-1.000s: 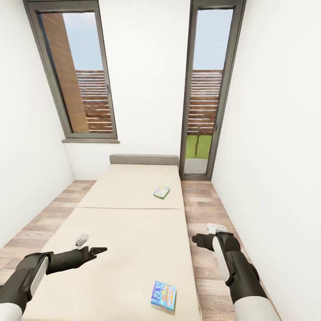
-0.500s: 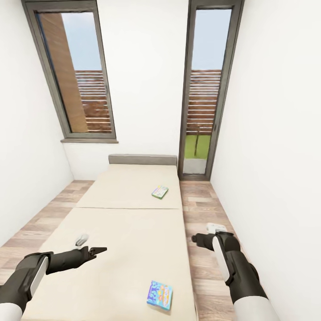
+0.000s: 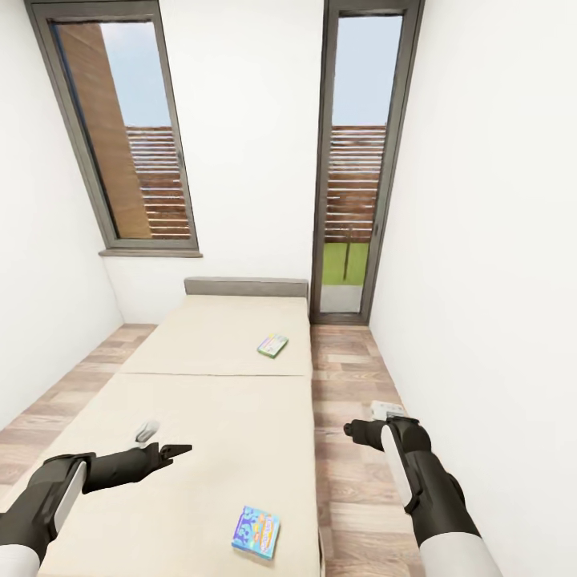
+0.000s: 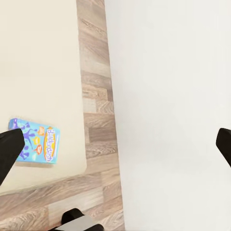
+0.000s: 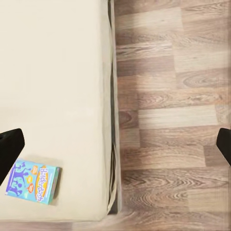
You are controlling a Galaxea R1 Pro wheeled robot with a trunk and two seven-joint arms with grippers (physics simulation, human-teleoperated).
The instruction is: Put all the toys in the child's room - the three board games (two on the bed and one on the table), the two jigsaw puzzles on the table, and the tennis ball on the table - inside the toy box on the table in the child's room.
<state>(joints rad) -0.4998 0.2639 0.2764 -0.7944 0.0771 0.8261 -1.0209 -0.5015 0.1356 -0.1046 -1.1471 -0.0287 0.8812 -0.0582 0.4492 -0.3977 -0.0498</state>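
As you look down the bed [image 3: 200, 401], you have two board games on its mattress: a blue board game [image 3: 256, 531] near the foot by the right edge, long axis running roughly up the bed with a slight tilt, and a green-white board game [image 3: 272, 345] farther up near the headboard, angled likewise. Your left gripper [image 3: 178, 451] hovers over the mattress, your right gripper [image 3: 353, 429] over the floor [image 3: 353, 377]; both jaws spread wide, holding nothing

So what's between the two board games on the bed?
In the head view, only bare beige mattress and its cross seam lie between the blue game and the green one.
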